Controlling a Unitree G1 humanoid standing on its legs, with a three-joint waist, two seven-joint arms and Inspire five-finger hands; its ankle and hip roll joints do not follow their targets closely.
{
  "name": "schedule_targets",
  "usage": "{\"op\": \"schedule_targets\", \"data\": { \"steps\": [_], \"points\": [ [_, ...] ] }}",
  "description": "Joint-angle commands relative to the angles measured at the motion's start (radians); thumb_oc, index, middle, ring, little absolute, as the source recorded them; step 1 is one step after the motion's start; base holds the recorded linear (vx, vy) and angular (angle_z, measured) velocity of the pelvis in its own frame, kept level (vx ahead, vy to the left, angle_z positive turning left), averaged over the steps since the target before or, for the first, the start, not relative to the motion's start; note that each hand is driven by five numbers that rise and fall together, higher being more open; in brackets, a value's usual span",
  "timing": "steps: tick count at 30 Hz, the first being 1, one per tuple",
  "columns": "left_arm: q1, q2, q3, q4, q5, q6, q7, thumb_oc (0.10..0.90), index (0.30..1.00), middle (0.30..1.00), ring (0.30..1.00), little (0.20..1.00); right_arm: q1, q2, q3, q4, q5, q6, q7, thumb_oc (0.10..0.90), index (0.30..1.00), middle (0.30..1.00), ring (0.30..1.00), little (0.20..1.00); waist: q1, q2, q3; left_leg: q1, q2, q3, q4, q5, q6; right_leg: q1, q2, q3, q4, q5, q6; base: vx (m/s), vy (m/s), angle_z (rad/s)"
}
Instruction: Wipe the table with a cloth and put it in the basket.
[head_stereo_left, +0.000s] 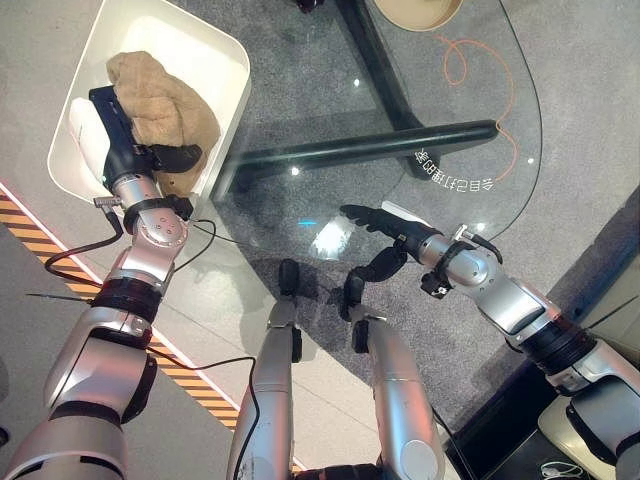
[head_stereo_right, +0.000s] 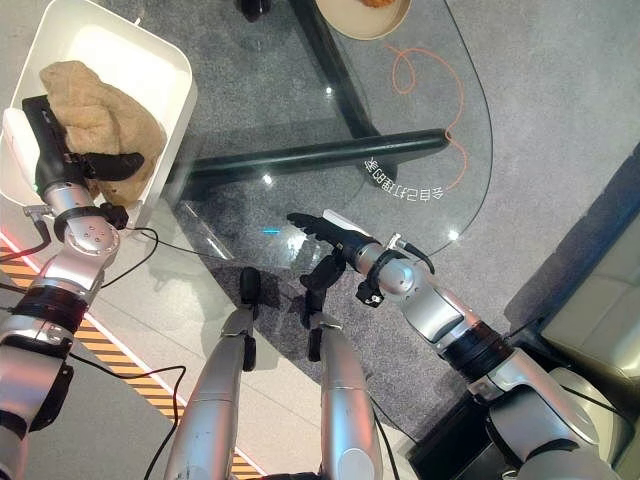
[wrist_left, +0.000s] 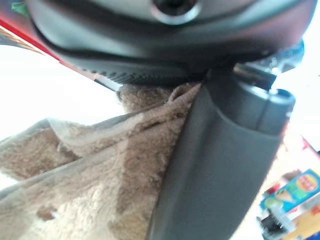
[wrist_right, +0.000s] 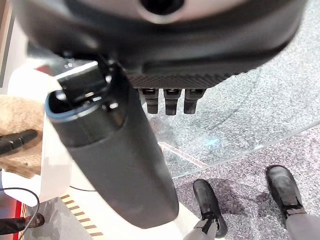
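Cloth hangs bunched over the white basket in the left eye view, held in the left hand, whose fingers curl onto it; letting go there should finish the job. Right eye view puts the right hand well apart over the glass surface, fingers straight and loose, empty. Left wrist view shows the thumb pressed into the towelling. Right wrist view shows relaxed fingertips above glass.
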Motion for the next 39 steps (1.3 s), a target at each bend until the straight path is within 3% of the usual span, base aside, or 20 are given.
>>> {"op": "schedule_targets", "data": {
  "steps": [1, 3, 4, 5, 11, 24, 31, 39],
  "points": [
    [-0.104, 0.079, 0.007, 0.004, -0.004, 0.012, -0.019, 0.1, 0.3, 0.3, 0.3, 0.2, -0.026, 0.01, -0.031, -0.055, 0.02, -0.047, 0.013, 0.8, 0.9, 0.9, 0.9, 0.9, 0.018, -0.012, -0.021, 0.022, 0.014, 0.055, 0.09, -0.136, -0.001, 0.007, 0.063, 0.079, -0.095, 0.091, 0.042, 0.0, 0.0, 0.0],
    [-0.115, 0.074, 0.002, 0.037, -0.02, 0.027, -0.047, 0.122, 0.319, 0.319, 0.319, 0.222, -0.033, 0.016, -0.026, -0.044, 0.022, -0.052, 0.009, 0.8, 0.9, 0.9, 0.9, 0.9, 0.015, -0.018, -0.021, 0.018, 0.015, 0.054, 0.093, -0.138, -0.002, 0.004, 0.064, 0.08, -0.096, 0.093, 0.044, 0.0, 0.0, 0.0],
    [-0.122, 0.075, -0.001, 0.055, -0.018, 0.031, -0.066, 0.399, 0.556, 0.556, 0.556, 0.499, -0.037, 0.018, -0.023, -0.037, 0.024, -0.058, 0.009, 0.8, 0.9, 0.9, 0.9, 0.9, 0.013, -0.021, -0.021, 0.017, 0.016, 0.055, 0.093, -0.139, -0.002, 0.003, 0.065, 0.08, -0.096, 0.093, 0.045, 0.0, 0.0, 0.0],
    [-0.127, 0.073, -0.005, 0.071, -0.021, 0.037, -0.085, 0.8, 0.9, 0.9, 0.9, 0.9, -0.04, 0.019, -0.02, -0.034, 0.024, -0.059, 0.008, 0.8, 0.9, 0.9, 0.9, 0.9, 0.011, -0.023, -0.021, 0.015, 0.017, 0.055, 0.094, -0.139, -0.003, 0.0, 0.066, 0.08, -0.096, 0.094, 0.045, 0.0, 0.0, 0.0],
    [-0.126, 0.061, -0.014, 0.11, -0.048, 0.065, -0.105, 0.8, 0.9, 0.9, 0.9, 0.9, -0.042, 0.025, -0.016, -0.023, 0.023, -0.071, 0.006, 0.8, 0.9, 0.9, 0.9, 0.9, 0.008, -0.028, -0.021, 0.023, 0.017, 0.055, 0.089, -0.138, -0.004, 0.006, 0.067, 0.079, -0.101, 0.097, 0.046, 0.0, 0.0, 0.0],
    [-0.125, 0.076, 0.012, 0.101, -0.065, -0.007, -0.053, 0.8, 0.9, 0.9, 0.9, 0.9, -0.024, 0.029, -0.026, -0.049, 0.02, -0.06, -0.004, 0.8, 0.9, 0.9, 0.9, 0.9, 0.012, -0.026, -0.021, 0.048, 0.016, 0.052, 0.077, -0.134, -0.006, 0.026, 0.063, 0.071, -0.103, 0.092, 0.043, 0.0, 0.0, 0.0],
    [-0.088, 0.087, 0.058, 0.017, -0.026, -0.094, 0.124, 0.8, 0.9, 0.9, 0.9, 0.9, 0.006, 0.033, -0.041, -0.08, 0.019, -0.042, -0.023, 0.8, 0.9, 0.9, 0.9, 0.9, 0.024, -0.029, -0.021, 0.077, 0.017, 0.046, 0.073, -0.146, -0.007, 0.058, 0.064, 0.066, -0.103, 0.075, 0.039, -0.01, -0.048, 0.0],
    [-0.029, 0.086, 0.109, -0.126, 0.062, -0.129, 0.271, 0.8, 0.9, 0.9, 0.9, 0.9, 0.047, 0.041, -0.067, -0.113, 0.024, -0.026, -0.049, 0.8, 0.9, 0.9, 0.9, 0.9, 0.044, -0.025, -0.021, 0.102, 0.011, 0.031, 0.059, -0.143, -0.006, 0.089, 0.064, 0.057, -0.109, 0.065, 0.033, -0.01, -0.065, 0.0]
  ]
}}
